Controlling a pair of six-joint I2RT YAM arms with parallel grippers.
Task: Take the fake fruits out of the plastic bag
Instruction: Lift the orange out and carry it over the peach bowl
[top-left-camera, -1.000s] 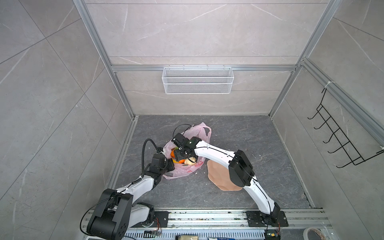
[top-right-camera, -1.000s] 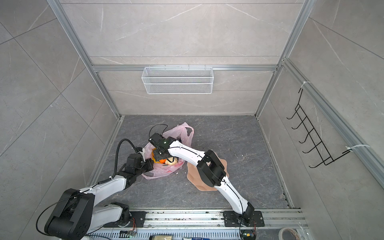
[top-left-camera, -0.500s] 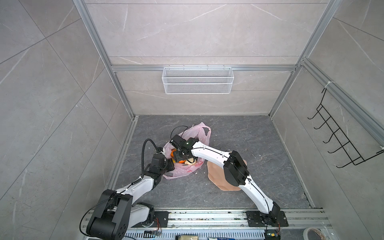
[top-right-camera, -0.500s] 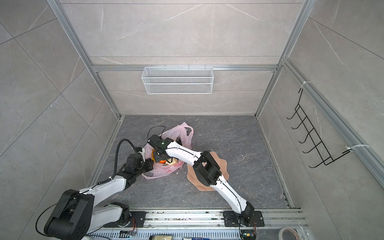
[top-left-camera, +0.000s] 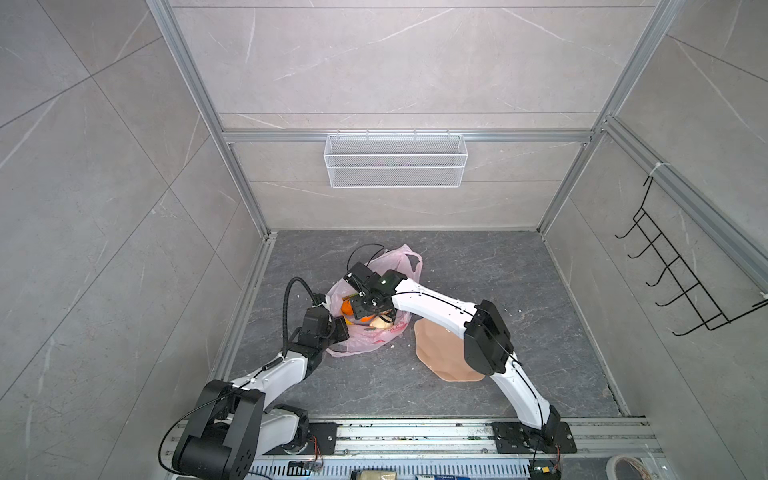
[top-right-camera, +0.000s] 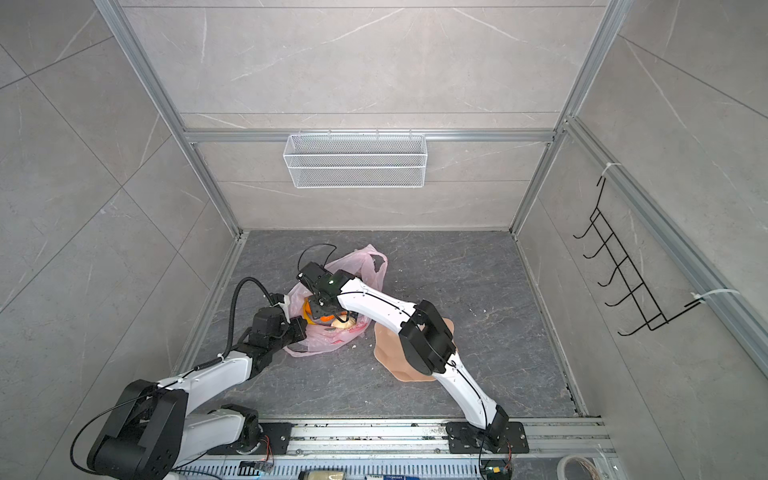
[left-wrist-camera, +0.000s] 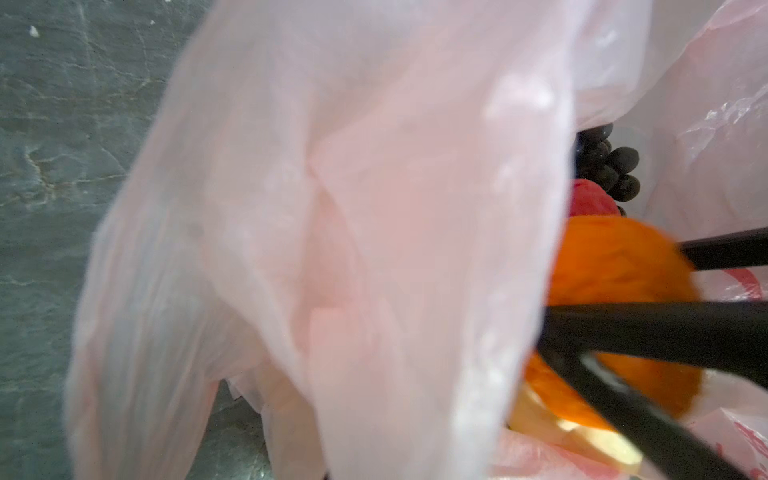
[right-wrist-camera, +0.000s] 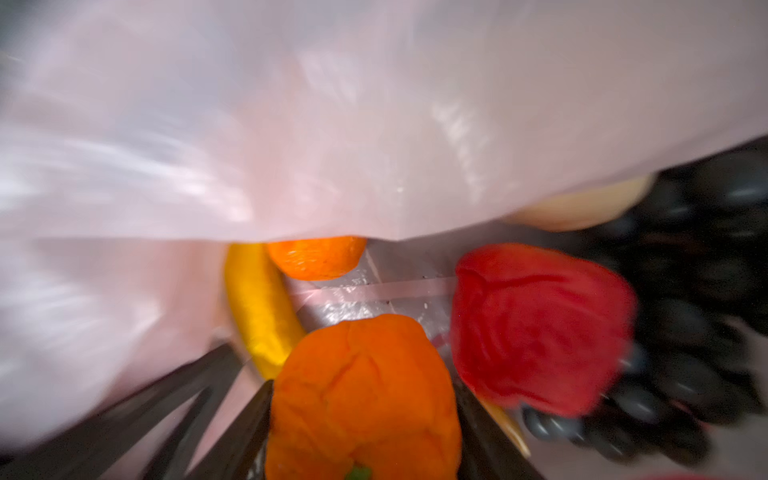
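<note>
The orange (right-wrist-camera: 361, 365) sits between the jaws of the right gripper (right-wrist-camera: 363, 399), down inside the mouth of the bag (top-left-camera: 365, 338). The jaws press on both its flanks, so I'd say it is gripped and ready to lift. The banana (right-wrist-camera: 257, 303), a second orange (right-wrist-camera: 316, 257), the red fruit (right-wrist-camera: 536, 324) and the grapes (right-wrist-camera: 685, 291) crowd round it, all in the bag. The left gripper (top-left-camera: 338, 328) is closed tight at the bag's near edge, with pink film draped over its camera. To my eye it pinches the rim to hold the mouth open and to stop the bag dragging along. The bag slumps on the floor (top-left-camera: 478, 266). The plate (top-left-camera: 436, 353) lies just beside it, partly under the right arm, and is probably where the fruit goes.
</note>
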